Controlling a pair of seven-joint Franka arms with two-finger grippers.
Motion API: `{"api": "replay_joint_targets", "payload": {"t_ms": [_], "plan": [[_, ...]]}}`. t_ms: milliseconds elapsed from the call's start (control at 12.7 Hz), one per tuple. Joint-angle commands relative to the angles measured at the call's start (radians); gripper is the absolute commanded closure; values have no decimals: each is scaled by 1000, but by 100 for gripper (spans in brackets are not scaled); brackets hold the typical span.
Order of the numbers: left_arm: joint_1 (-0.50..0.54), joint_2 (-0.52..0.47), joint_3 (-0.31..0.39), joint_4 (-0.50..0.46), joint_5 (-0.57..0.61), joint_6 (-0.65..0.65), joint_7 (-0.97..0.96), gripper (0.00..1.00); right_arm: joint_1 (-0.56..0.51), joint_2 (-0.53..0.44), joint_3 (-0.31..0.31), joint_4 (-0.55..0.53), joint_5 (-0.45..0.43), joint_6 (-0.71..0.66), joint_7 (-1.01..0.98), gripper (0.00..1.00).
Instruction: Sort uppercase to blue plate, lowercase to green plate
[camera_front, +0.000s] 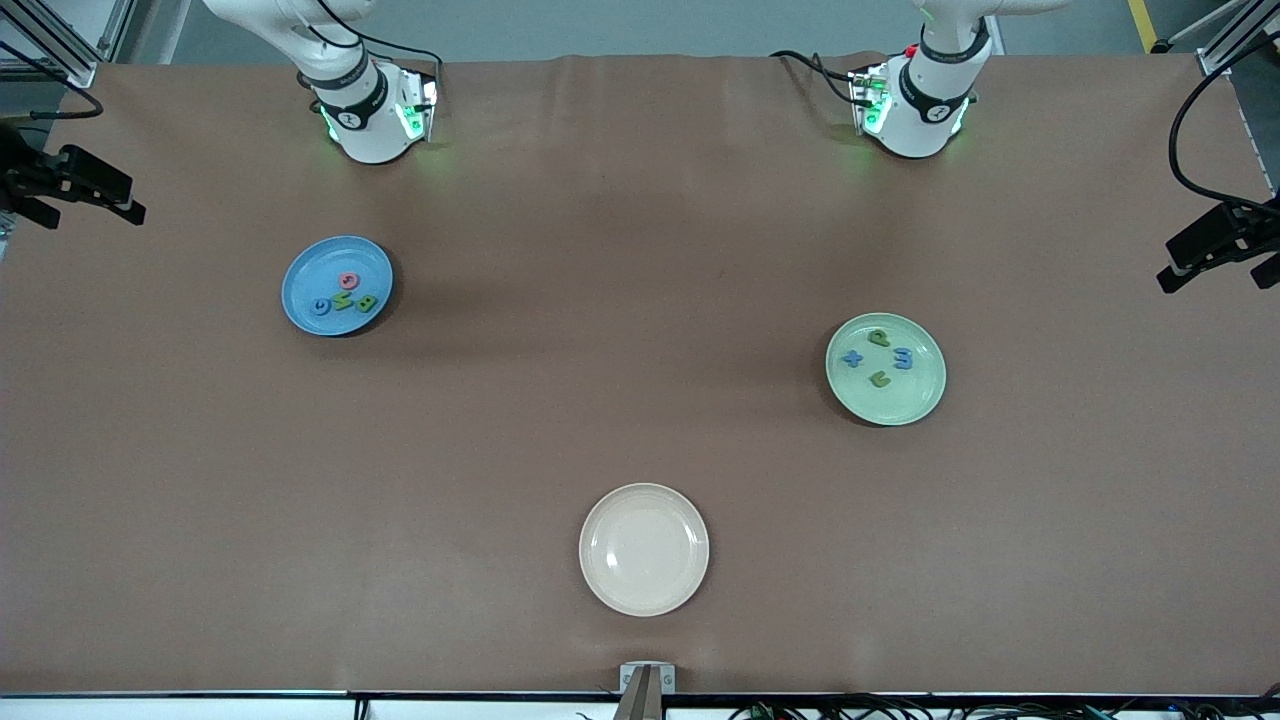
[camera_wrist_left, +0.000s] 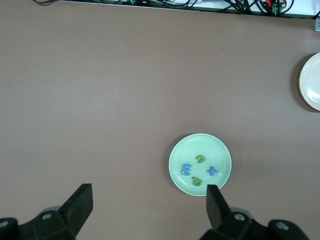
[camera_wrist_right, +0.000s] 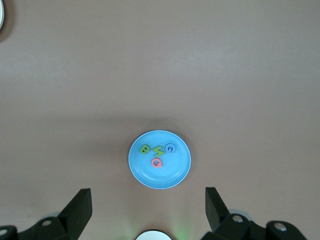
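We judge sorting complete: four foam capitals (camera_front: 345, 297) on round blue plate (camera_front: 300, 270), four foam small letters (camera_front: 878, 359) on pale mint-green plate (camera_front: 925, 395). Left gripper (camera_wrist_left: 147, 200), right gripper (camera_wrist_right: 147, 200) empty, jaws wide, both arms waiting high over table. Risk we see: further descent nudging plate rims, scattering letters.

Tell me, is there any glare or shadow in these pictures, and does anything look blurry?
Front view: even light, a green glow at both arm bases, a soft shadow beside the blue plate. Left wrist view: the green plate is sharp, the open left hand dark. Right wrist view: the open right hand is dark too.

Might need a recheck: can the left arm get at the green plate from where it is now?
Probably yes. The left gripper hangs open above the table near the green plate, with nothing between them.
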Motion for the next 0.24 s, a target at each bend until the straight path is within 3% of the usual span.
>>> {"api": "replay_joint_targets", "payload": {"t_ms": [0, 157], "plan": [[5, 6, -2, 21, -2, -18, 3, 0, -12, -35, 12, -32, 2, 8, -10, 0], [3, 6, -2, 19, -2, -18, 1, 0, -12, -35, 12, -32, 2, 8, -10, 0]]}}
